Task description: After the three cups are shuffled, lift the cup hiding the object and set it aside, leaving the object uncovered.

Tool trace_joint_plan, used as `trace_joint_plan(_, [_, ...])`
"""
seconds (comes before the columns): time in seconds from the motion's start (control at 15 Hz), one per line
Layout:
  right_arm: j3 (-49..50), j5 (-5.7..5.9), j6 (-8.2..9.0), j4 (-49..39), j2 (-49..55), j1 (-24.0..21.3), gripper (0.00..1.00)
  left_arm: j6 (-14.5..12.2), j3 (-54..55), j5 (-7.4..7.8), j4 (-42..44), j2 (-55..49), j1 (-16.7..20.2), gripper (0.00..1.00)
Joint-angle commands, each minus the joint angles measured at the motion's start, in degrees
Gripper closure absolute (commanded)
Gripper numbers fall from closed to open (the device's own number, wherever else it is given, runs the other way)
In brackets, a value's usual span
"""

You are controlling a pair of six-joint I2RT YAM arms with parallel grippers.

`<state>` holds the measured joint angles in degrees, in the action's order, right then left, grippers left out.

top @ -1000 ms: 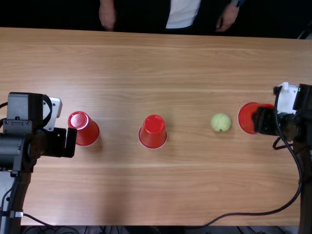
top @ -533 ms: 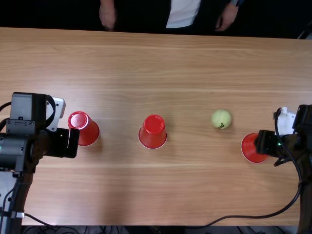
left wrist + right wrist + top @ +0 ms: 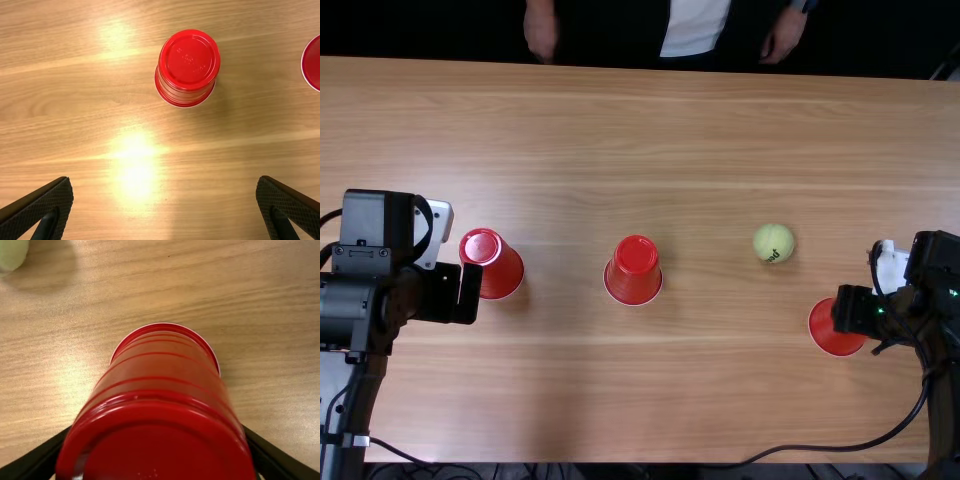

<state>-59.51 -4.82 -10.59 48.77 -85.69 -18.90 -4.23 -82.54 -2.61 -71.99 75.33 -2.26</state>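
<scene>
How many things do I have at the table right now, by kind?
Red cups: 3
Green ball: 1
Total: 4

The left red cup (image 3: 491,263) and middle red cup (image 3: 634,270) stand upside down mid-frame. My right gripper (image 3: 848,312) is letting go of the third red cup (image 3: 828,330) at lower right, with the yellow-green ball (image 3: 774,243) uncovered above it.

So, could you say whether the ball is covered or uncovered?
Uncovered: the ball lies bare on the table, apart from the cup at the right hand.
</scene>
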Motion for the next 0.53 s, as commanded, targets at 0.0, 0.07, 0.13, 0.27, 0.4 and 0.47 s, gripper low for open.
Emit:
trace_joint_plan(0.0, [0.4, 0.50, -0.27, -0.1, -0.1, 0.2, 0.00, -0.1, -1.5, 0.82, 0.2, -0.1, -0.2, 0.00])
trace_joint_plan(0.07, [0.0, 0.39, -0.17, -0.1, 0.1, 0.2, 0.00, 0.0, -1.5, 0.82, 0.2, -0.2, -0.2, 0.00])
trace_joint_plan(0.13, [-0.6, 0.28, -0.17, -0.2, 1.2, 0.3, 0.00, 0.0, -1.5, 0.82, 0.3, -0.3, -0.1, 0.00])
trace_joint_plan(0.27, [-5.2, 0.18, -0.06, -1.6, 8.1, 0.4, 0.00, 0.0, -1.5, 0.82, 0.3, -0.4, 0.1, 0.00])
trace_joint_plan(0.4, [-9.4, 0.18, -0.38, -2.1, 11.4, 1.8, 0.00, 0.0, -1.6, 0.82, 0.2, -0.4, 0.2, 0.00])
trace_joint_plan(0.47, [-11.7, 0.18, -0.17, -1.8, 11.5, 4.7, 0.00, 0.0, -1.6, 0.82, 0.2, -0.5, 0.2, 0.00])
